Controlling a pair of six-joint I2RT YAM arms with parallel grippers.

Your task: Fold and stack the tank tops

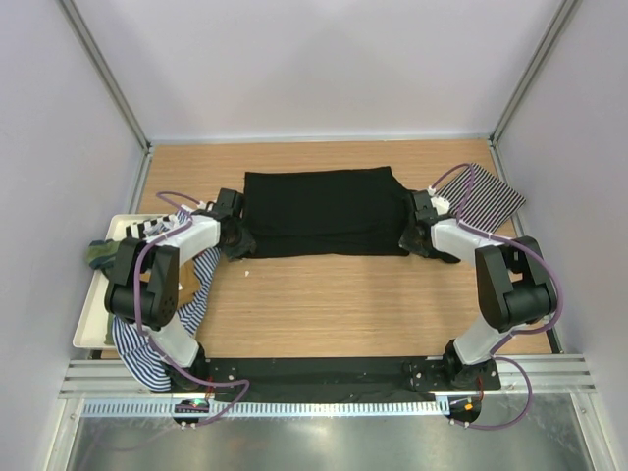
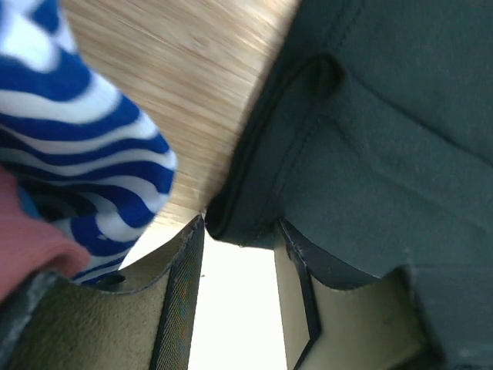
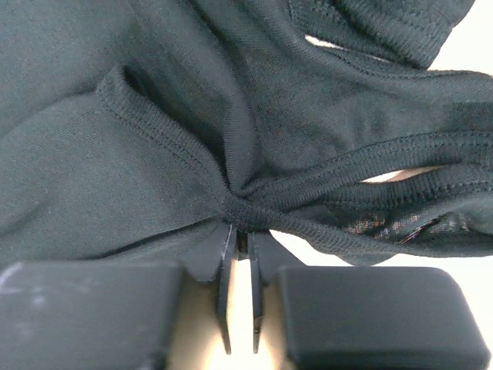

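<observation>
Two matching arms, the left arm (image 1: 191,235) and the right arm (image 1: 456,237), have white shells and chunky black joints. A thin purple cable (image 1: 169,194) loops along each (another trails past each black base (image 1: 191,378)). The left gripper (image 2: 241,223) has black-edged fingers (image 2: 100,324) with pale tan inner faces; the right gripper (image 3: 243,235) shows two flat black blocks and thin dark blades.
</observation>
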